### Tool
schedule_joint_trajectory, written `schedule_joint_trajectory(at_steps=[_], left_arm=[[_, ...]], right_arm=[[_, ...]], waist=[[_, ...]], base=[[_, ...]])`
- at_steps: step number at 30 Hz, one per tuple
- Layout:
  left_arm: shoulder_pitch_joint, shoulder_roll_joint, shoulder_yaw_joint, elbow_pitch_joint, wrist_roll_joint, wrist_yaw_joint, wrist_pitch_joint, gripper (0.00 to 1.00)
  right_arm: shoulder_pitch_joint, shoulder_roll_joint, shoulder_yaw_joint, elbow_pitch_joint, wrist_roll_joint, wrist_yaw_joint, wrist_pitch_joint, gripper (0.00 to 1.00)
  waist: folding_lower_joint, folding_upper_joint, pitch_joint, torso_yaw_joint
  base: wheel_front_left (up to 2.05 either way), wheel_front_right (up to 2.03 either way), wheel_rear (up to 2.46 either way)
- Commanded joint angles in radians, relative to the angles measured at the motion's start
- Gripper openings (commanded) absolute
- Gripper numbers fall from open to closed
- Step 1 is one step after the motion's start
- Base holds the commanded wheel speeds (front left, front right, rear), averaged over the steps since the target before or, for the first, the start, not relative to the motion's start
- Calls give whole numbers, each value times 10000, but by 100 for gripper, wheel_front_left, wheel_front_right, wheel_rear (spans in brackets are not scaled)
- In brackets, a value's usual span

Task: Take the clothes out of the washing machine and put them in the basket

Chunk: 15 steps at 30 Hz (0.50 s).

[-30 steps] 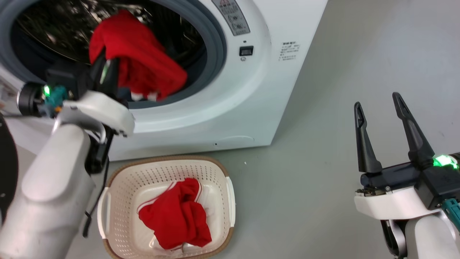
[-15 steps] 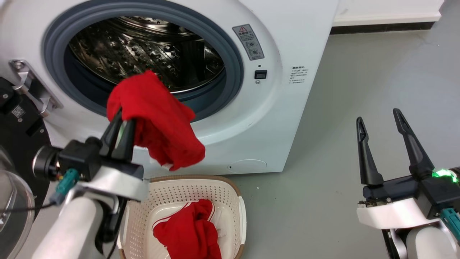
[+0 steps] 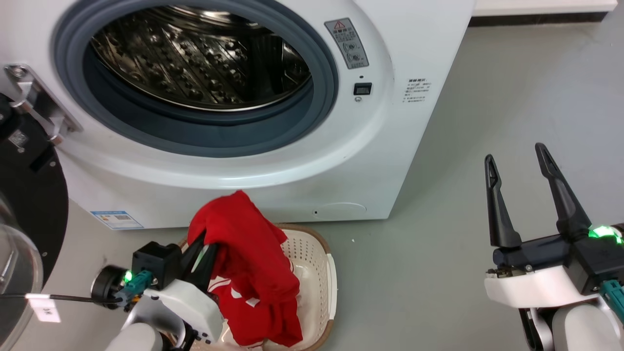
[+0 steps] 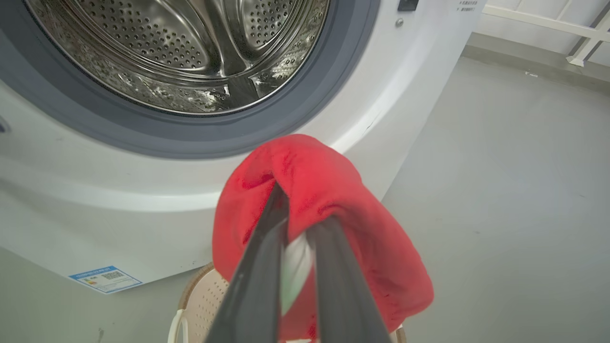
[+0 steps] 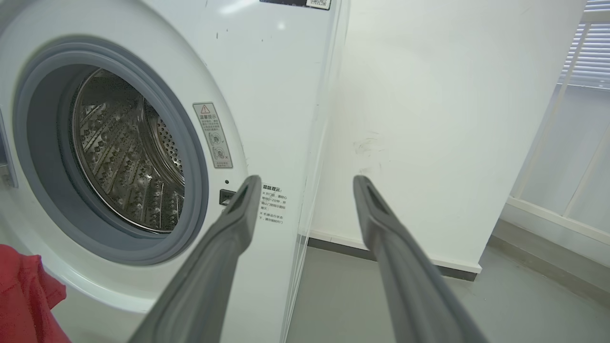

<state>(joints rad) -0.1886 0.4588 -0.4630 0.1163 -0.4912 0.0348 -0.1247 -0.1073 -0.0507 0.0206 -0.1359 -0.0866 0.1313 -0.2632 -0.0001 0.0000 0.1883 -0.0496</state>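
Note:
The washing machine (image 3: 370, 161) stands with its porthole open, and the steel drum (image 3: 195, 53) shows no fabric inside. My left gripper (image 3: 207, 246) is shut on a red garment (image 3: 243, 243) and holds it low over the basket (image 3: 317, 273). The cloth drapes down onto more red clothes with white stripes (image 3: 234, 295) lying in the basket. In the left wrist view the left gripper (image 4: 302, 214) pinches the red garment (image 4: 329, 181) above the basket's rim (image 4: 190, 295). My right gripper (image 3: 515, 153) hangs open and empty over the floor on the right, facing the washing machine (image 5: 267, 71) with its fingertips (image 5: 250, 190) apart.
The machine's black-framed glass door (image 3: 29, 209) stands swung open at the far left. Bare grey floor (image 3: 487, 87) lies to the right of the machine. A white wall (image 5: 429, 119) rises beside the machine.
My left gripper has carried the red garment out of the drum and down in front of the machine to just over the basket. The head camera shifted. The right gripper stayed put.

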Motion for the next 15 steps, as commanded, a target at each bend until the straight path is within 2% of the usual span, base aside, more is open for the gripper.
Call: schedule_joint_trajectory(at_steps=[1,5,15], left_arm=[[-99,-92,-37,425,-57,-91,-40,0],[-407,-226,-160,1377,-91,-318,-156,0],[-2044,-804,-428,5255,-11,-947,-579,0]], right_arm=[[-207,10,27,-50,2,-11,-24,100],[-312,10,73,-105,-52,-11,-24,100],[-901,10,197,-487,-127,-11,-22,100]], waist=[[1,0,252,-108],[1,0,639,-276],[1,0,2501,-995]], base=[[0,0,0],[0,0,0],[0,0,0]])
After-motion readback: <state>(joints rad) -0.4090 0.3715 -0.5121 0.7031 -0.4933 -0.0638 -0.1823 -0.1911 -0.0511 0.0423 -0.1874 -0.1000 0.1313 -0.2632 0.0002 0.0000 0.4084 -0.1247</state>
